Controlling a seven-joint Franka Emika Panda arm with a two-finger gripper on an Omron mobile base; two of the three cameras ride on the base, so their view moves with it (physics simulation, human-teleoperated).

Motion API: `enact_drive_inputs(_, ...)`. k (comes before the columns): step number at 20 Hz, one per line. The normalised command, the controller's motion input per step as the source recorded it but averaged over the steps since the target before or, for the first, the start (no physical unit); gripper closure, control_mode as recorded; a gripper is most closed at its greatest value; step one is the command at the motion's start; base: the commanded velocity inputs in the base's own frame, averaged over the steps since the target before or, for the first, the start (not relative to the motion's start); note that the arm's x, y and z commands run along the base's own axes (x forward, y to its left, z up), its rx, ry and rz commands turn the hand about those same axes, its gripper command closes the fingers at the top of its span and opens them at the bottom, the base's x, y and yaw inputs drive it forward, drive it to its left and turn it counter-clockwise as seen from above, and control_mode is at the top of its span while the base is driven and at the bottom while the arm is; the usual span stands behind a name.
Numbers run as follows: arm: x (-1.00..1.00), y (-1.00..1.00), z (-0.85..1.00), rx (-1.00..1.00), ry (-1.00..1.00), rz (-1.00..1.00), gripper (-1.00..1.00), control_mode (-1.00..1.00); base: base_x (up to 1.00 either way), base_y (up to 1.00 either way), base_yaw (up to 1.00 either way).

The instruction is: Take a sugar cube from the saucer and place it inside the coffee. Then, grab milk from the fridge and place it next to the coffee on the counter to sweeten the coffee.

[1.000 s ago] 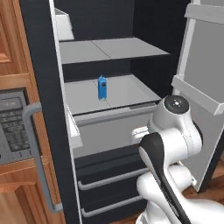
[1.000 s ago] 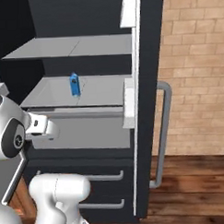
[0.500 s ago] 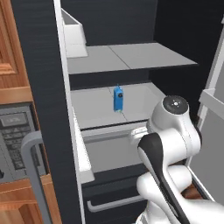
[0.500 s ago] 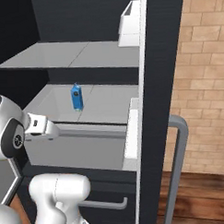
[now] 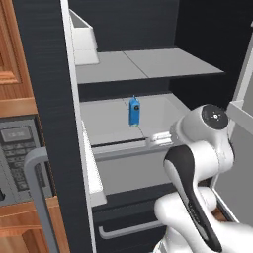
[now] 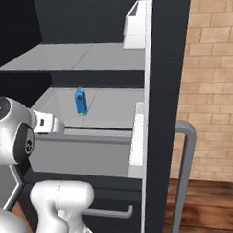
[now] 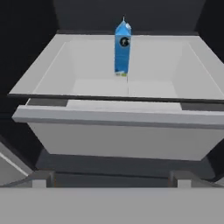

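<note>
While the fingertips (image 7: 39, 178) rise wide apart at the bottom of the hand view, one at 7 o'clock and one at 5, nothing lies between them: the gripper (image 7: 109, 179) is spread and holds nothing, touching nothing that can be seen. Ahead of it, toward 12 o'clock, the milk (image 7: 123, 46) stands upright on the grey shelf (image 7: 92, 87) inside the fridge (image 5: 44, 99), well apart from the fingers and beyond the shelf's front lip. From the left base view the carton (image 5: 134, 110) stands near the middle of that shelf, with the arm's wrist just short of the lip at 4 o'clock from it; the right base view shows the same carton (image 6: 80, 101) alone on the shelf. By my judgement the milk half of the task is only begun: the fridge door stands open and the reach is lined up, but the grasp, the lift and the carry to the counter are all left. Whether the sugar cube is in the coffee cannot be told from here.
</note>
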Motion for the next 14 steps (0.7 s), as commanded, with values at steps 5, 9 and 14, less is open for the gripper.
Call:
enact_drive_inputs(5,0.74,-0.11,0.02,0.23,-0.38,0.13,-1.0,-1.0,0.0,0.0,0.0)
enact_drive_inputs(9,0.65,-0.13,-0.08,0.14,-0.17,0.12,-1.0,-1.0,0.0,0.0,0.0)
enact_drive_inputs(14,0.45,-0.02,-0.15,0.01,-0.06,-0.04,-1.0,-1.0,0.0,0.0,0.0)
